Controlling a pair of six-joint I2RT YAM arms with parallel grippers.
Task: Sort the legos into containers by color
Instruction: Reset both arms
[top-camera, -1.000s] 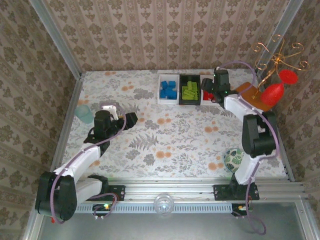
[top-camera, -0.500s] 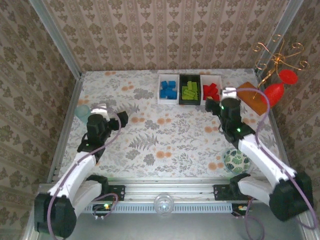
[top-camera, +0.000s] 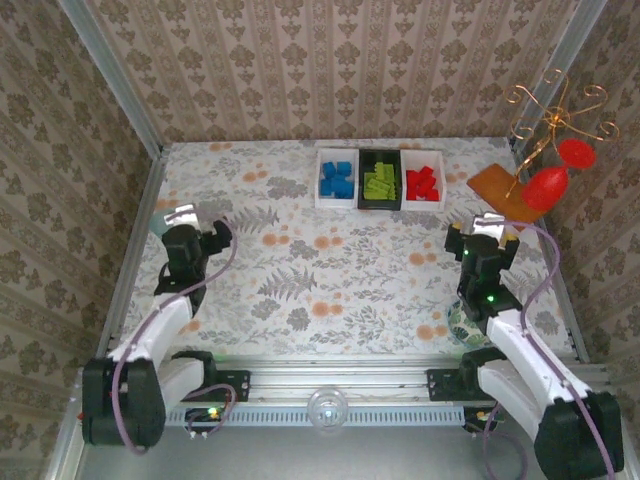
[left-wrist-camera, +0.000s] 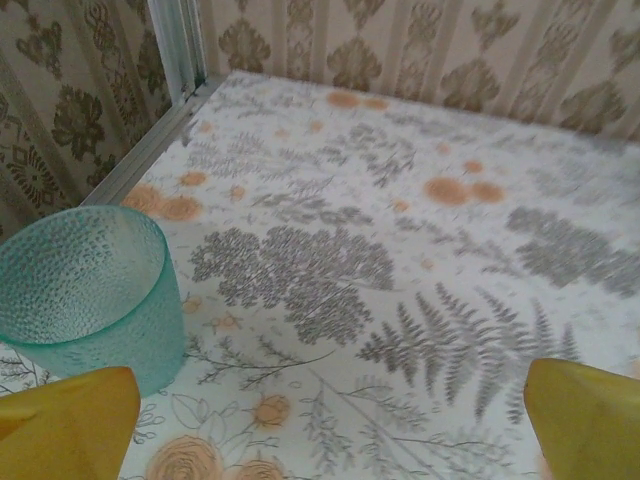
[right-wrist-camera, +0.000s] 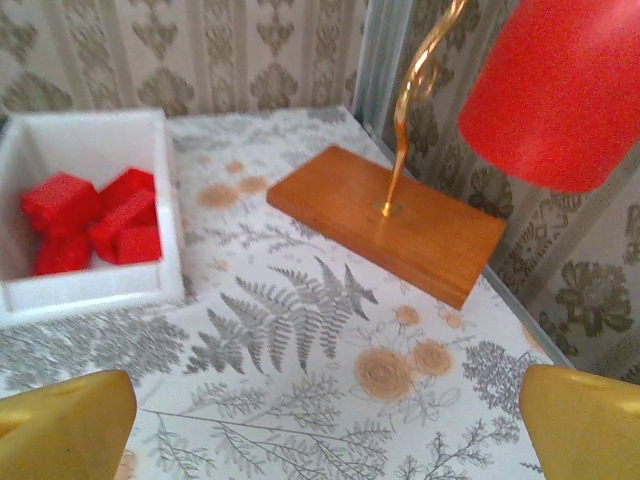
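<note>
Three in a row at the far middle of the flowery table (top-camera: 300, 290), from above: left white plastic bin (top-camera: 319, 182) with blue toy bricks (top-camera: 337, 180), black plastic bin (top-camera: 362, 182) with lime green toy bricks (top-camera: 380, 182), right white plastic bin (top-camera: 424, 205) with red toy bricks (top-camera: 423, 184). Row going left to right; each bin long from near to far, open side up. All bricks in sight already in bins, one color each, so sorting probably done. Left gripper (top-camera: 202, 224) close to the left edge, well apart from the bins, with them far off and to its right. Right gripper (top-camera: 485, 228) on the right side, bins just beyond and to its left. Nearer of the two to the red toy bricks, so likely the better arm for any last red one.

From the left wrist: yellow fingers (left-wrist-camera: 70, 420) out in both bottom corners, spread wide, nothing between. Bumpy pale teal cup (left-wrist-camera: 85, 290) standing up just beside the left finger.

From the right wrist: yellow fingers (right-wrist-camera: 65, 425) spread wide too, empty. Right white plastic bin ahead and left, long side running away, red toy bricks heaped inside. Flat orange wooden board (right-wrist-camera: 390, 225) ahead and right, thin gold wire (right-wrist-camera: 415, 110) standing in it, shiny red ornament (right-wrist-camera: 555, 90) up top.
</note>
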